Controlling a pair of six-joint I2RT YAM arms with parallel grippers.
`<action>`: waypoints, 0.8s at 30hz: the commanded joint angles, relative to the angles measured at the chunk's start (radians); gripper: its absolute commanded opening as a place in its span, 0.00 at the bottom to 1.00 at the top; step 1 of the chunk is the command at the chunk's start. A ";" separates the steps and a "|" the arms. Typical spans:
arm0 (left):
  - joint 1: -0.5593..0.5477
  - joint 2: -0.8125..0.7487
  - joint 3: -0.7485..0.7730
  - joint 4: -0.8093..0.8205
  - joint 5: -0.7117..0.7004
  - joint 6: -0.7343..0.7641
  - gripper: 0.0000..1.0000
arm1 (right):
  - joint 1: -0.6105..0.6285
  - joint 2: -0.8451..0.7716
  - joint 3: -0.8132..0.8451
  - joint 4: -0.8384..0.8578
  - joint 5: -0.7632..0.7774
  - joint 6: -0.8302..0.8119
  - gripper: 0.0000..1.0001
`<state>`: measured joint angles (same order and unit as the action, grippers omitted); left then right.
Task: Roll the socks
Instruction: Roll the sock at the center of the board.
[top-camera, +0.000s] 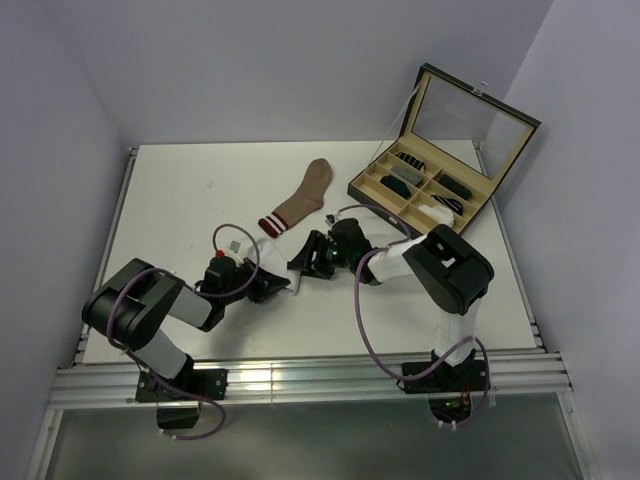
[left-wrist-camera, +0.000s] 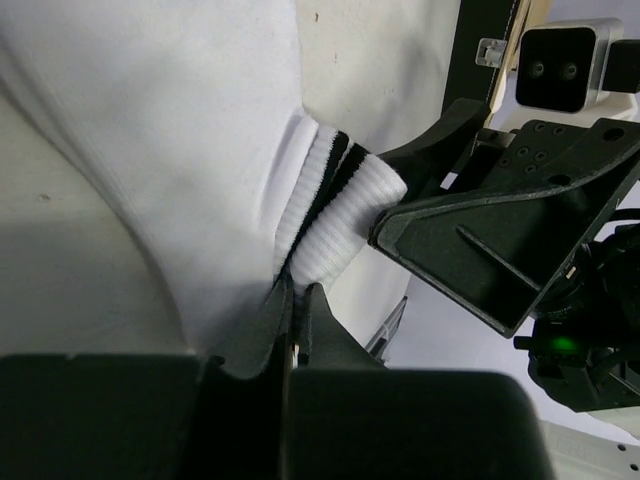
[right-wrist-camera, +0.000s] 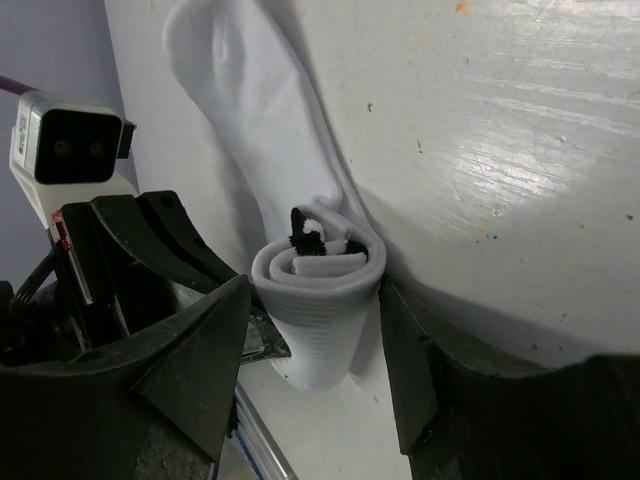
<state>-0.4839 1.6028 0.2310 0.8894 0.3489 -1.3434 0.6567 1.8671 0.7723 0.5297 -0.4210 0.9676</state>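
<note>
the half-rolled sock (right-wrist-camera: 318, 290) lies on the tabletop (top-camera: 180, 200), near its middle. its rolled end is to the right and its loose part runs off to the left. the left end effector (top-camera: 272, 286) sits at this sock's near-left side, on the loose part. the right end effector (top-camera: 306, 262) sits at its right, with the rolled end between its fingers. the flat sock (top-camera: 303, 200) lies just behind the half-rolled sock, stretching away toward the far side. the box (top-camera: 376, 165) stands behind and well to the right of the half-rolled sock. its lid (top-camera: 470, 110) is raised at the back, and small sock rolls (top-camera: 455, 187) lie in its compartments.
</note>
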 joint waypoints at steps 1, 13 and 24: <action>0.013 0.055 -0.036 0.031 0.032 -0.026 0.00 | -0.006 0.040 0.022 -0.025 0.014 -0.018 0.62; 0.022 0.115 -0.036 0.085 0.062 -0.054 0.00 | -0.006 0.058 0.033 -0.033 -0.018 -0.027 0.44; 0.022 0.143 -0.019 0.086 0.079 -0.034 0.02 | -0.006 0.035 0.053 -0.076 -0.004 -0.058 0.00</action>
<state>-0.4583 1.7195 0.2131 1.0569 0.4183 -1.4185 0.6521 1.9121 0.8009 0.5194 -0.4557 0.9520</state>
